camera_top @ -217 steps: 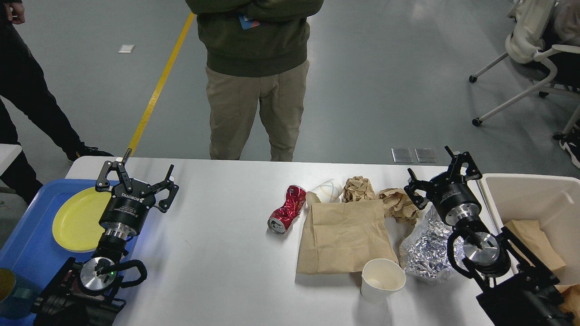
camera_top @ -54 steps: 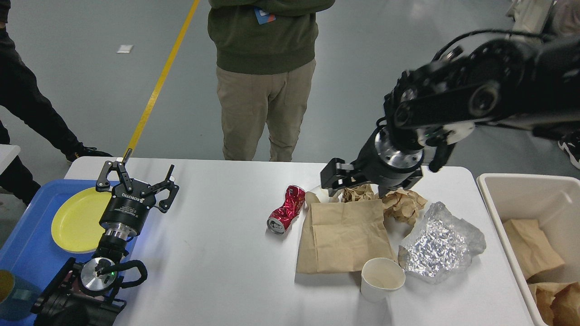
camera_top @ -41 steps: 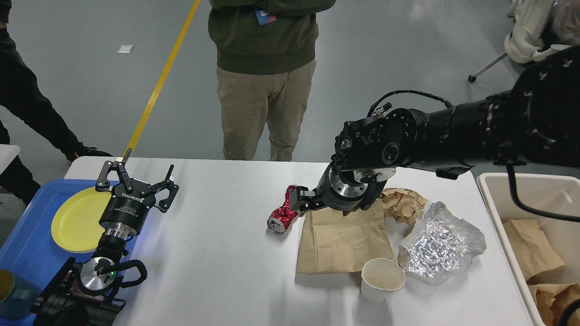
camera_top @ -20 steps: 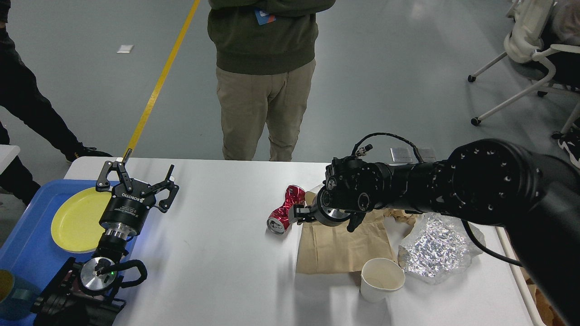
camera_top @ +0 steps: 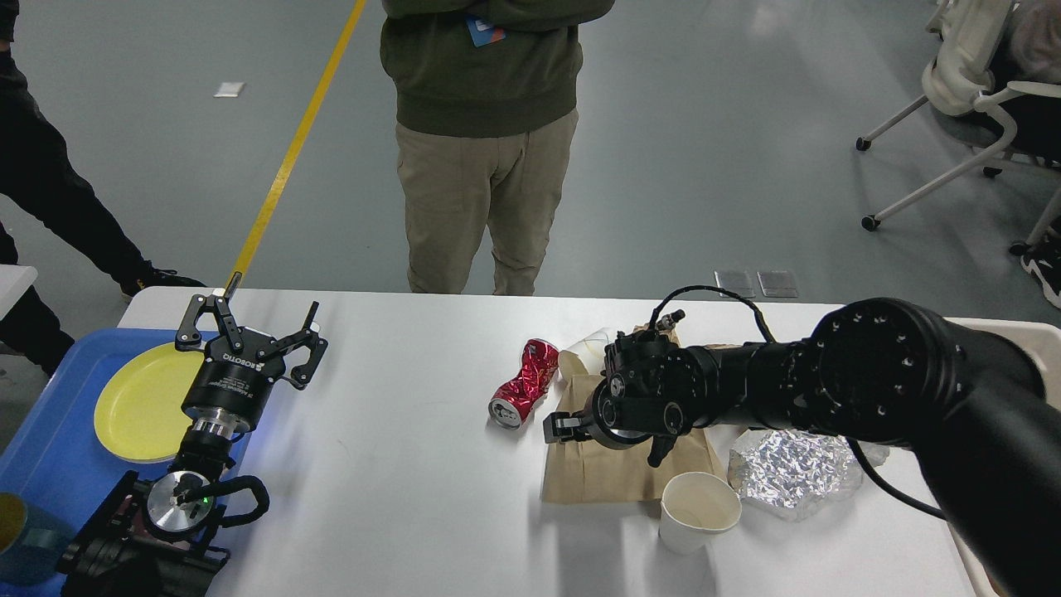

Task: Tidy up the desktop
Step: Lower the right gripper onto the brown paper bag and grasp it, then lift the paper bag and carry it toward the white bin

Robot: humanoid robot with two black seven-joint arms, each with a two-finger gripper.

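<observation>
Filling most of the view, the desktop is a plain white matte tabletop with rounded far corners. The left gripper hangs splayed open near its left edge. The right gripper lies low over a brown paper bag; its fingers cannot be told apart.

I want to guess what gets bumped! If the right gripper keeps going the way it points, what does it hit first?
The right gripper points left, low over the desktop. That way looks free; the can sits just beyond its line, though depth is unclear.
</observation>
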